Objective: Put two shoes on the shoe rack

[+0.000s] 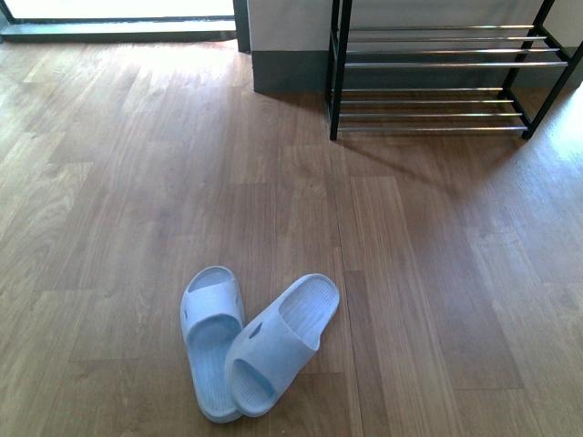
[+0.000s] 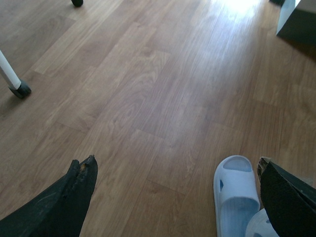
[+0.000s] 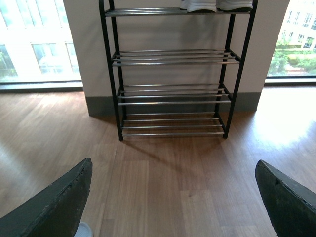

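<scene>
Two pale blue slide sandals lie on the wood floor in the front view, the left one (image 1: 211,328) partly under the right one (image 1: 284,339). No grey sneakers show on the floor. The black shoe rack (image 1: 437,64) with chrome bars stands at the far right against the wall. My left gripper (image 2: 176,162) is open and empty above the floor, with one sandal (image 2: 236,192) by its right finger and the other sandal (image 2: 259,227) just showing. My right gripper (image 3: 174,165) is open and empty, facing the rack (image 3: 173,102). Neither gripper shows in the front view.
White soles of a pair of shoes (image 3: 217,5) rest on the rack's top tier, cut off by the frame. A bright window (image 1: 118,9) is at the far left. A white leg with a black caster (image 2: 15,84) stands on the floor.
</scene>
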